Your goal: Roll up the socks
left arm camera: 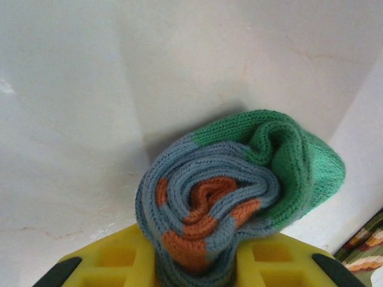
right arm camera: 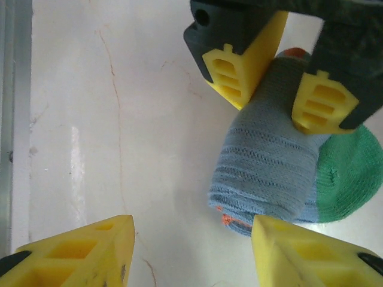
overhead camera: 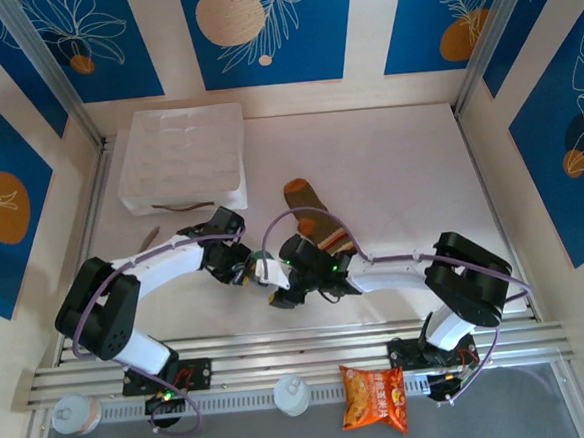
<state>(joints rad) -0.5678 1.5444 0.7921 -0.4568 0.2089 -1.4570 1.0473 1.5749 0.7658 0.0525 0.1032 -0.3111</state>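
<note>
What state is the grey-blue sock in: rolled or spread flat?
Rolled: the grey-blue sock shows spiral layers at its end, a compact bundle clamped by the left gripper.

rolled sock (right arm camera: 263, 173): between left fingers (right arm camera: 239, 72) | second sock (overhead camera: 312, 213): behind-right | tray (overhead camera: 180, 152): far-left

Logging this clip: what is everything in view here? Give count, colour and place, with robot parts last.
grey-blue sock: one, grey-blue with green and orange, rolled up, near middle of the table
olive-brown sock: one, olive-brown with an orange end and striped bands, lying mid-table, partly under the right arm
white tray: one, white, far left of the table
snack packet: one, orange, in front of the near rail
round caps: two, white, along the near rail
table: one, white
left gripper: one, yellow pads, clamped on the rolled sock
right gripper: one, yellow pads, open beside the roll, holding nothing
</note>
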